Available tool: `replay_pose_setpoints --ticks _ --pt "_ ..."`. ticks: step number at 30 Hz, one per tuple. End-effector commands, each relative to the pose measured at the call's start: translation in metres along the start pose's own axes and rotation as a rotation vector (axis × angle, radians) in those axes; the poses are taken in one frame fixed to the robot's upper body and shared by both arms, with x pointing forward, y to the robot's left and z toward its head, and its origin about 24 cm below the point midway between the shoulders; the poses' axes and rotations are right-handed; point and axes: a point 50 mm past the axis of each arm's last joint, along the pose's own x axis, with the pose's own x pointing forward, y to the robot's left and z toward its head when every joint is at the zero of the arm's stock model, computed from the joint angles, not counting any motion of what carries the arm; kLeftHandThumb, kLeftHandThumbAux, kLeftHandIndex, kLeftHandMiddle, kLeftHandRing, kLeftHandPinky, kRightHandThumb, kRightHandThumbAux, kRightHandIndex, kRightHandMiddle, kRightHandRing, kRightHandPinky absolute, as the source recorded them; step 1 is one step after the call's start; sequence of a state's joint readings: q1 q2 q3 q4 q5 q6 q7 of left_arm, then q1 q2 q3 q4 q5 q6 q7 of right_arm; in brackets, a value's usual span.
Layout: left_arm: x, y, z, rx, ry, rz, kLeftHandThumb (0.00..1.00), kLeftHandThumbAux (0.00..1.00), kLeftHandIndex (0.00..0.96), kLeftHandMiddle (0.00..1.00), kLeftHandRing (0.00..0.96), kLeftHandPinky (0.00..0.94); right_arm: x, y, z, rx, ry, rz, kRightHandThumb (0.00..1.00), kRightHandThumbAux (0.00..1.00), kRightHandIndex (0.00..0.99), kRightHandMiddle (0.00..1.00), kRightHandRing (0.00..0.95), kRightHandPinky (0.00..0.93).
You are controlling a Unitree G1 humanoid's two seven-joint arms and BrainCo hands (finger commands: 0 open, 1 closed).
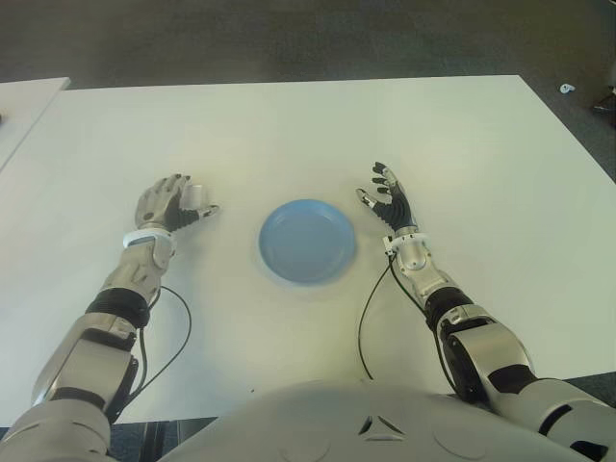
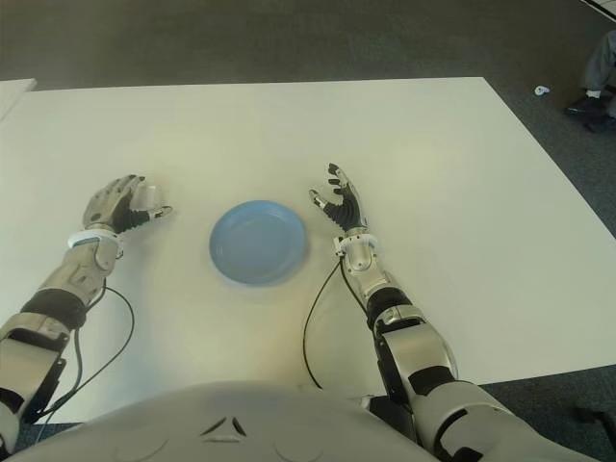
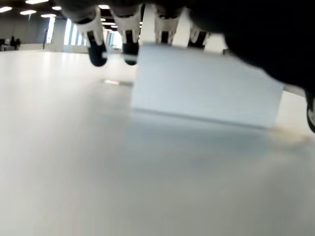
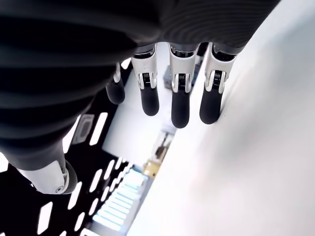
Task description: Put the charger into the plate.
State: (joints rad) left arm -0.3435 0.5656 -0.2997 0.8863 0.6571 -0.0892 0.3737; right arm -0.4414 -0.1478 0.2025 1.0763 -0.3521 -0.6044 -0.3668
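Observation:
The charger (image 1: 199,195), a small white block, is on the white table (image 1: 289,135) to the left of the plate. My left hand (image 1: 178,204) is open around it, fingers spread and not gripping it. In the left wrist view the charger (image 3: 206,88) fills the space under the fingers (image 3: 96,49), low against the tabletop. The light blue plate (image 1: 307,241) sits empty at the table's middle. My right hand (image 1: 385,197) shows just right of the plate, fingers (image 4: 179,105) spread and holding nothing.
A black cable (image 1: 364,318) runs from my right wrist toward the table's front edge, and another (image 1: 178,337) loops by my left forearm. A second table's corner (image 1: 24,96) is at the far left. A small white object (image 1: 567,88) lies on the floor beyond the right corner.

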Motion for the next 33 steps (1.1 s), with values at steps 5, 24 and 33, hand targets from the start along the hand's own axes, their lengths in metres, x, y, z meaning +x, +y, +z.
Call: replay_pose_setpoints --ticks 5,24,33 --pt "0.004 -0.009 0.004 -0.016 -0.003 -0.03 0.219 0.288 0.0 0.0 0.026 0.156 -0.048 0.027 -0.046 -0.063 0.226 0.129 0.275 0.545 0.078 0.15 0.183 0.239" --pt "0.002 -0.023 0.004 -0.002 -0.001 -0.096 0.239 0.277 0.0 0.0 0.04 0.163 -0.05 0.027 -0.046 -0.047 0.229 0.133 0.275 0.544 0.078 0.158 0.192 0.247" --pt "0.0 -0.026 0.002 0.008 0.005 -0.096 0.224 0.283 0.0 0.0 0.056 0.189 -0.05 0.026 -0.046 -0.033 0.227 0.133 0.266 0.546 0.078 0.162 0.201 0.266"
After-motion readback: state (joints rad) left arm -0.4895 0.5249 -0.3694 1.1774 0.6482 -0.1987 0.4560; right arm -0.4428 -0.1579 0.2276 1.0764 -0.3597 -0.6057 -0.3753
